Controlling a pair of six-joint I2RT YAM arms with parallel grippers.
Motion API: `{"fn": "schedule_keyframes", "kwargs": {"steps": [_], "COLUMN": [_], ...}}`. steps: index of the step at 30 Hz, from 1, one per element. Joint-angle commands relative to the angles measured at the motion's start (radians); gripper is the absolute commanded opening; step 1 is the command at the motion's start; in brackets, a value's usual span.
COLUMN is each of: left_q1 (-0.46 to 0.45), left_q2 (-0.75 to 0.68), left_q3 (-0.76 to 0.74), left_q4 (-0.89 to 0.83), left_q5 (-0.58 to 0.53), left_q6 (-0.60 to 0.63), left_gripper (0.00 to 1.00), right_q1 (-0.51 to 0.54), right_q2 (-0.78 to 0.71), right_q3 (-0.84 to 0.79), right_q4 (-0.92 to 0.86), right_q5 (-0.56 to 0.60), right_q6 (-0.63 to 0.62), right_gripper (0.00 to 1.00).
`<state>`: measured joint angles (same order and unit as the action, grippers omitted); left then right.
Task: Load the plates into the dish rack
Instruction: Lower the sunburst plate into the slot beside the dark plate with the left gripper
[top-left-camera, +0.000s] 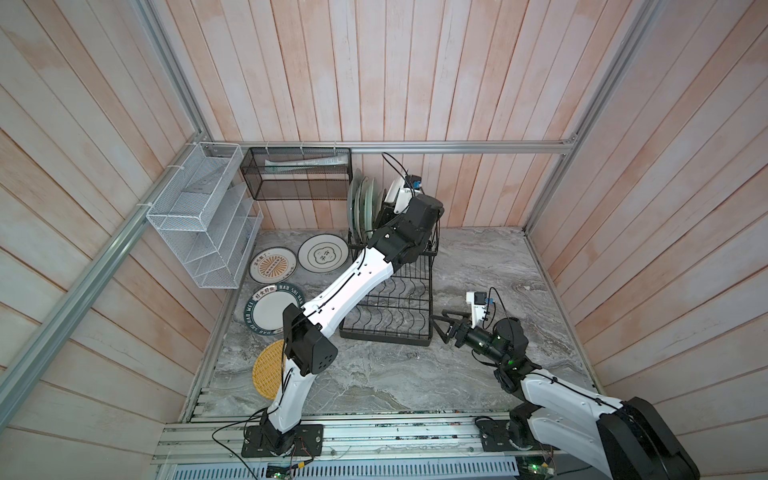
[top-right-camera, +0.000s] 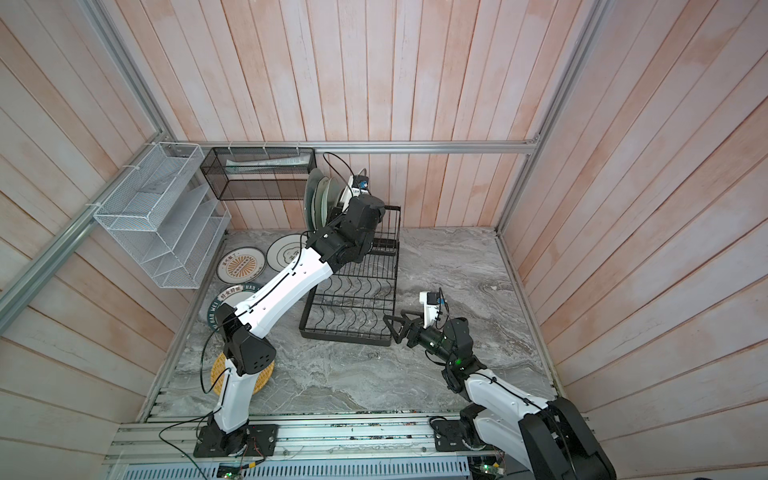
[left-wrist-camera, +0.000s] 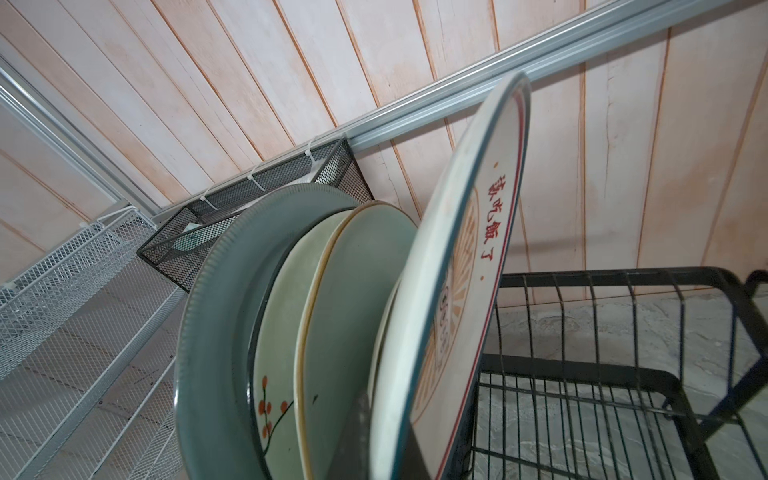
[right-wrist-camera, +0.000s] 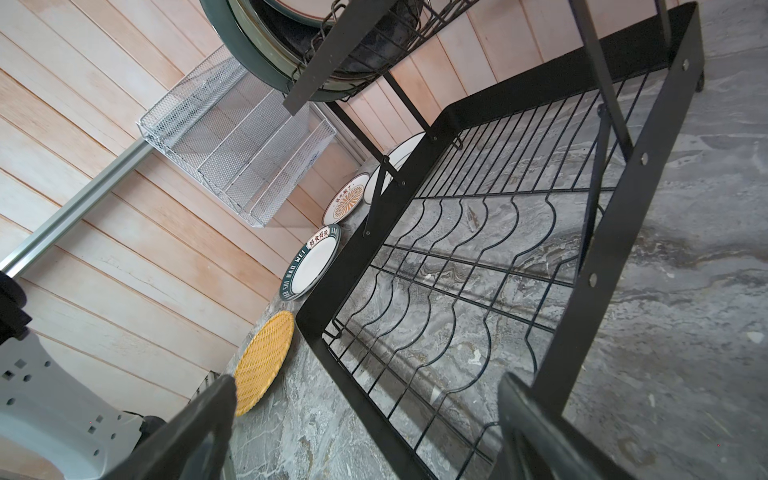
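Note:
My left gripper (left-wrist-camera: 392, 453) is shut on the lower rim of a white plate (left-wrist-camera: 461, 266) with an orange sunburst and red lettering. It holds the plate upright over the dish rack's (top-left-camera: 384, 338) raised tier. Beside it stand a teal plate (left-wrist-camera: 216, 316), a blossom-painted plate (left-wrist-camera: 278, 374) and a pale green one (left-wrist-camera: 353, 299). Flat on the table lie a sunburst plate (top-left-camera: 273, 264), a lettered plate (top-left-camera: 323, 253), a dark-rimmed plate (top-left-camera: 270, 309) and a yellow ribbed one (top-left-camera: 266, 372). My right gripper (top-left-camera: 440, 326) hangs open at the rack's near right corner, holding nothing.
A white mesh organizer (top-left-camera: 203, 216) and a black mesh basket (top-left-camera: 297, 172) hang on the back-left walls, to the left of the racked plates. The rack's lower tier (right-wrist-camera: 457, 270) of wavy slots holds nothing. An aluminium rail (top-left-camera: 457, 146) runs along the back wall.

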<state>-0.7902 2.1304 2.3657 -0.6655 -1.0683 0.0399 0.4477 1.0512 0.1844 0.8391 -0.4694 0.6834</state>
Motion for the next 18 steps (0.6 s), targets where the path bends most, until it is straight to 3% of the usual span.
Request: {"fn": "schedule_keyframes", "kwargs": {"steps": [1,18], "left_q1": [0.007,-0.024], "left_q2": [0.035,0.092], "left_q3": [0.072,0.109], "left_q4": [-0.05,-0.085], "left_q5": [-0.013,-0.128], "left_q6": [-0.067,-0.14], "left_gripper": [0.0,0.0], "right_q1": [0.008,0.009], "right_q2": [0.009,0.02], "right_q3": [0.031,0.035], "right_q4": [0.023,0.028], "right_q5": [-0.005,-0.015], "right_q6": [-0.004,0.01], "right_gripper": [0.98,0.98]}}
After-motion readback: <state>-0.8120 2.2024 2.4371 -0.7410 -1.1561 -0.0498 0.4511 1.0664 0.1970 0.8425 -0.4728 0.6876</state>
